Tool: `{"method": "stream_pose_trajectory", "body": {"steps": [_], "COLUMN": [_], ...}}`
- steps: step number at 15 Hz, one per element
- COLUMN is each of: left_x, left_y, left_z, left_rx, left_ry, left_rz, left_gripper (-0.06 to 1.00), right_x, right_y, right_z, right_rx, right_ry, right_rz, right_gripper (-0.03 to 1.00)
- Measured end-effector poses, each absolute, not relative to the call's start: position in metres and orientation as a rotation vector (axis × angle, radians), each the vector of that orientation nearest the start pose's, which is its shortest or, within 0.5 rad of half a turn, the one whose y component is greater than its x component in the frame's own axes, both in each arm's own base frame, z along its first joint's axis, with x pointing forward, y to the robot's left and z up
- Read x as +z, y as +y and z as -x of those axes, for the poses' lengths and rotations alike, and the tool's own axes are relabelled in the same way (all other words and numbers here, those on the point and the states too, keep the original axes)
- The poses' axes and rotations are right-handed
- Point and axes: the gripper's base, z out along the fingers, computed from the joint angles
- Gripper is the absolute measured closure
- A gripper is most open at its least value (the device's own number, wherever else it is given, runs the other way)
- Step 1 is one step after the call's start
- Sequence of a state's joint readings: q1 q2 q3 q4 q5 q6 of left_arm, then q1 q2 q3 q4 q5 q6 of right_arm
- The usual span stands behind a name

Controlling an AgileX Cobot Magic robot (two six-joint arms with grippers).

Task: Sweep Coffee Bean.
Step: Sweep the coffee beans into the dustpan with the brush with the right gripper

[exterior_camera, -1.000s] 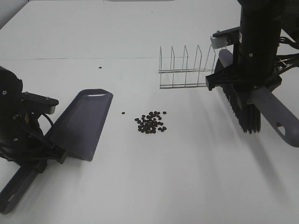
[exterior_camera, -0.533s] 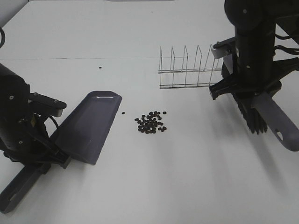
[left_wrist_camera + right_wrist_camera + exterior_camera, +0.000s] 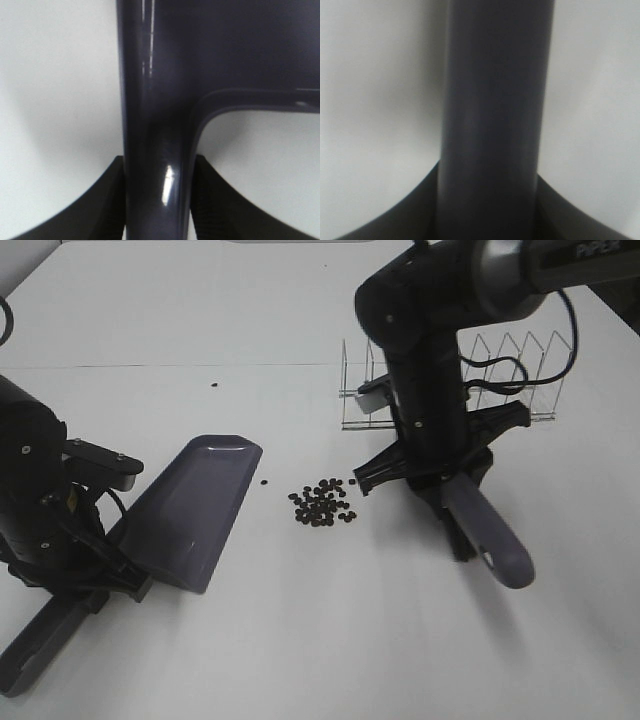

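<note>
1. The white table (image 3: 330, 640) carries everything.
2. The dustpan (image 3: 195, 505) lies left of the pile, its mouth near the beans but not touching them. The left gripper (image 3: 157, 200) is clamped on its handle.
3. The brush (image 3: 485, 530) hangs just right of the pile, with the right gripper (image 3: 490, 210) closed around its handle. Its bristles are partly hidden behind the arm.
4. The wire rack (image 3: 352, 410) stands behind, apart.
5. The coffee bean (image 3: 323, 502) pile sits between dustpan and brush, with one stray bean (image 3: 263, 481) near the pan's lip. The beans are probably light, hard and quick to roll. They look too small to pinch, so push them gently with the bristles.
6. Only the high camera shows the beans. Only the wrist cameras show the fingers pressing each handle.
</note>
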State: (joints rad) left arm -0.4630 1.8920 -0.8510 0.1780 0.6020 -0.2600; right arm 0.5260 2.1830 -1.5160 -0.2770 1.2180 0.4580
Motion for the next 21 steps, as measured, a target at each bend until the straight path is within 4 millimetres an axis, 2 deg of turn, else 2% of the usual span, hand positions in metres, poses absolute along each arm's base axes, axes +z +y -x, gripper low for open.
{"method": "stream_pose_trajectory", "body": {"steps": [3,5,6,8,11,14,18,21], "left_x": [0.096,0.096,0.096,0.096,0.096,0.096,0.096,0.096], "left_y": [-0.122,-0.122,-0.122,-0.122,-0.122,-0.122,-0.122,-0.122], "left_z": [-0.264,-0.264,-0.264,-0.264,-0.264,-0.264,-0.264,-0.264], "left_rx": [0.139,0.139,0.139,0.139,0.139,0.139,0.139,0.139], "left_ry": [3.042,3.042,3.042,3.042,3.042,3.042,3.042,3.042], "left_rz": [-0.536,-0.536,-0.536,-0.536,-0.536,-0.536,-0.536,-0.536], "left_gripper": [0.63,0.63,0.63,0.63,0.63,0.63,0.63,0.63], "right_x": [0.109,0.105,0.101,0.102,0.11,0.117,0.134,0.152], "right_y": [0.229,0.255,0.285,0.312,0.332,0.341,0.346,0.347], "right_z": [-0.354,-0.354,-0.352,-0.352,-0.351,-0.351,-0.358,-0.371], "right_rx": [-0.474,-0.388,-0.207,0.028,0.335,0.488,0.507,0.442], "right_ry": [3.156,3.161,3.197,3.244,3.267,3.262,3.214,3.108], "right_rz": [0.422,0.44,0.42,0.359,0.253,0.237,0.274,0.328], "right_gripper": [0.67,0.67,0.68,0.68,0.68,0.68,0.68,0.68]}}
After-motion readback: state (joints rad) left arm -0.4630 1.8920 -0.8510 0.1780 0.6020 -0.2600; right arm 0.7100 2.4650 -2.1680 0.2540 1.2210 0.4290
